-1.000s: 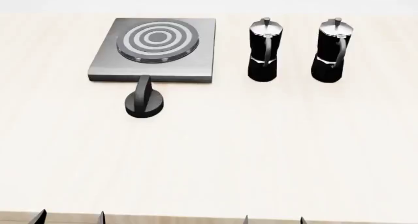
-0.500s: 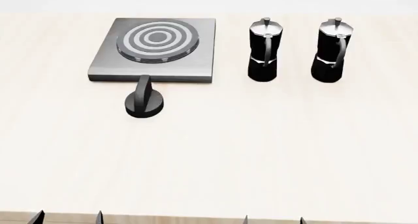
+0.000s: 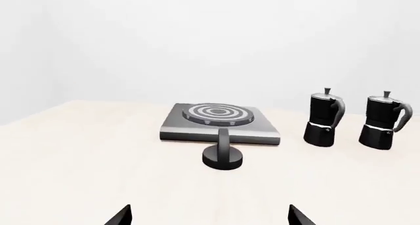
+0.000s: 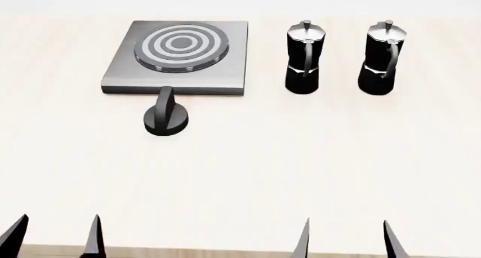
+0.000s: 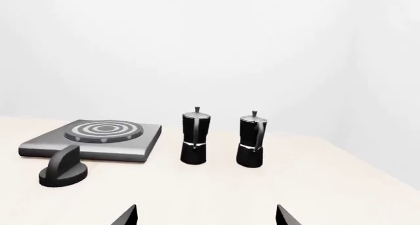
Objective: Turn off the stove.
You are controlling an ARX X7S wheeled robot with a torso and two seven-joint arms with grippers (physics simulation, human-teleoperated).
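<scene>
Both hands sit at the bottom edge of the head view, each with its fingers spread apart and gripping nothing: the left hand at lower left, the right hand at lower right, both well apart from anything on the worktop

Biggest risk, as I judge it, is reach. The knob lies in the left half of the frame, closer to the left hand's line than the right's, so going in with the right hand would mean a crossing path over the empty worktop, well in front of the two pots at upper right; they stand tall and narrow and look easy to tip. A lesser risk is the knob's upright ridge: spread fingers arriving off-centre could land on the low round base instead of either side of the ridge, and a twist would then slip. Coming in too far could also bump the front edge of the stove, which the knob sits just beside

The stove is a flat, square, brushed-grey plate at upper left in the head view, carrying a round burner of pale and dark concentric rings. Below it, the small black knob has a round base and a raised bar pointing toward the plate
</scene>
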